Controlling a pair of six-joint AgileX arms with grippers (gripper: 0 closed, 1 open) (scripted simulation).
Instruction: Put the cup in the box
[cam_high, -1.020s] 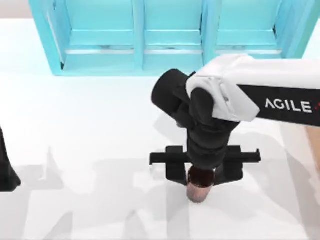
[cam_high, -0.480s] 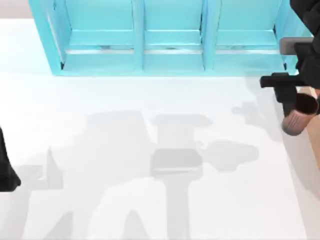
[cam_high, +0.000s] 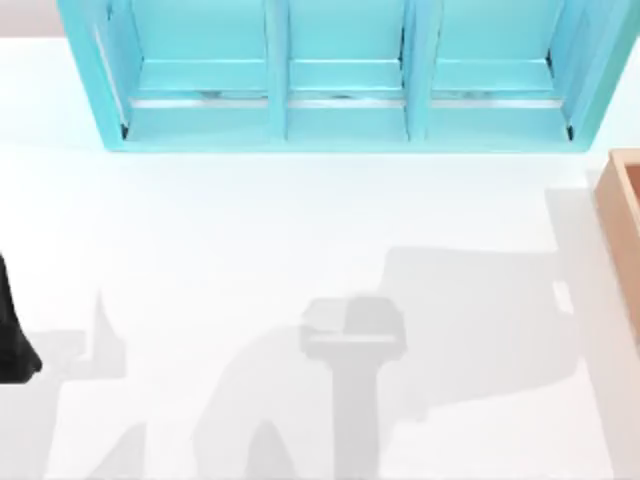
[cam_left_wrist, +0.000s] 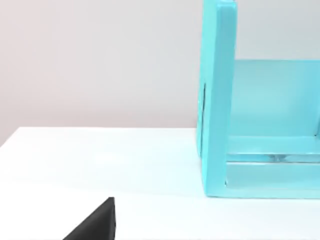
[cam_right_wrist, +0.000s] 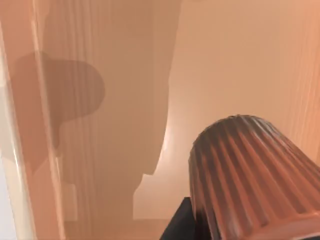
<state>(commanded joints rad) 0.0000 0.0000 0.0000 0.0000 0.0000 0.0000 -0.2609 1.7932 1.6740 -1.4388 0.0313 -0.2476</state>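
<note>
Release height is the main risk: the small copper-brown ribbed tapered cup (cam_right_wrist: 250, 175) hangs above the orange-brown inside of the tan, thick-walled wooden box (cam_right_wrist: 100, 125) in the right wrist view, its shadow falling on the box's inner wall and floor. A dark piece of the right gripper (cam_right_wrist: 182, 222) sits against the cup near the frame edge, so I judge it pinching the cup, though its fingers are mostly out of sight. Dropped from here, the light tumbler would likely bounce or tip onto its side, and if it hangs near a wall it could strike the rim; how close it is to any wall I cannot tell. In the top view, a corner of the box (cam_high: 622, 200) sits at the table's right edge, beside the large turquoise 3-bay shelf unit (cam_high: 340, 70). My left arm (cam_high: 12, 335) is parked at the left edge; whether its hand is spread or pressed together I cannot tell.
</note>
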